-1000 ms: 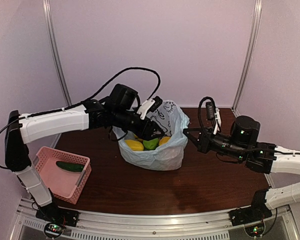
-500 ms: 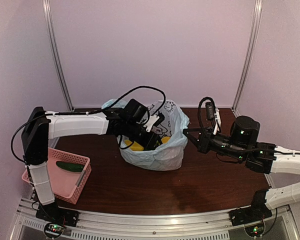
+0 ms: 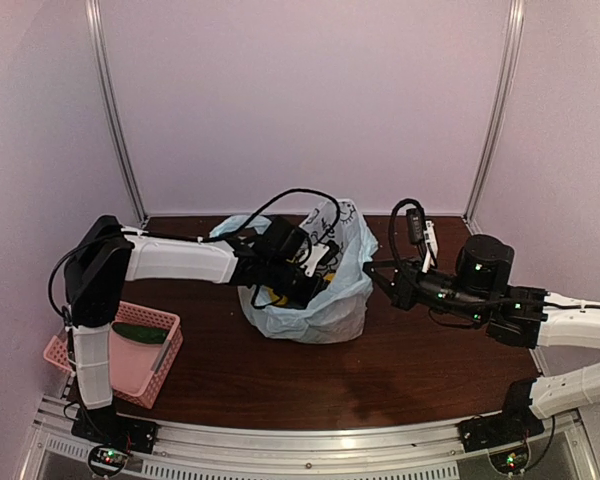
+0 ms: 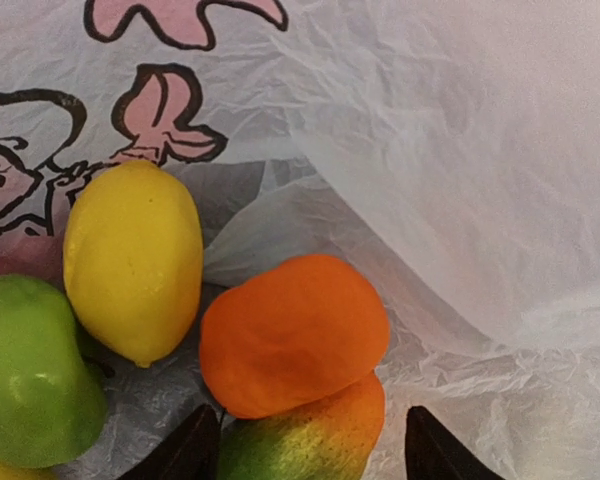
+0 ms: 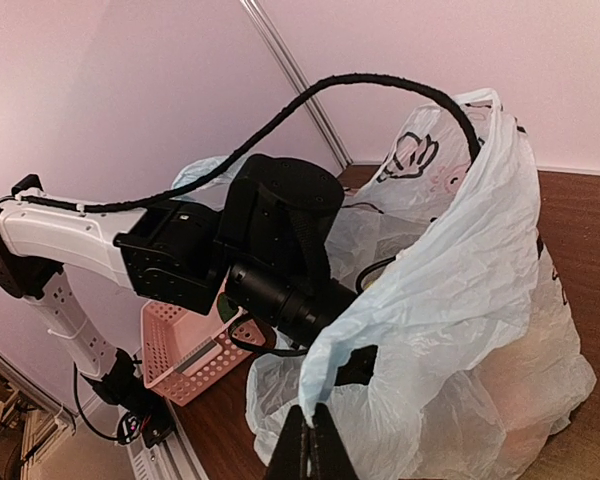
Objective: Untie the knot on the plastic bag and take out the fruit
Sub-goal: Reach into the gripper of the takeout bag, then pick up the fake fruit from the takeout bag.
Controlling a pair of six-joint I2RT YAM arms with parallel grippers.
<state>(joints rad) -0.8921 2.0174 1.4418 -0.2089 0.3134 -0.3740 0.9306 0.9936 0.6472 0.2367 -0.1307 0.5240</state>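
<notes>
Your thin translucent pale blue plastic bag (image 3: 325,310) stands open and crumpled at frame centre, holding a yellow oval fruit (image 4: 132,260), an orange round fruit (image 4: 293,333) and a green fruit (image 4: 30,372). Your left gripper (image 4: 315,455) is inside it, fingers wide astride a green-and-orange fruit (image 4: 310,430). Your right gripper (image 5: 305,450) is pinched tight on the bag's rim. On the dark brown wooden table (image 3: 400,370), a pink perforated basket (image 3: 130,377) at lower left holds a dark green cucumber (image 3: 140,333). The walls (image 3: 300,100) are pale lilac.

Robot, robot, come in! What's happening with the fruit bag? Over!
Left gripper open, down inside the plastic bag, over the fruit. Right gripper shut on the bag's rim. Bag mouth open. Nothing in the way.
</notes>
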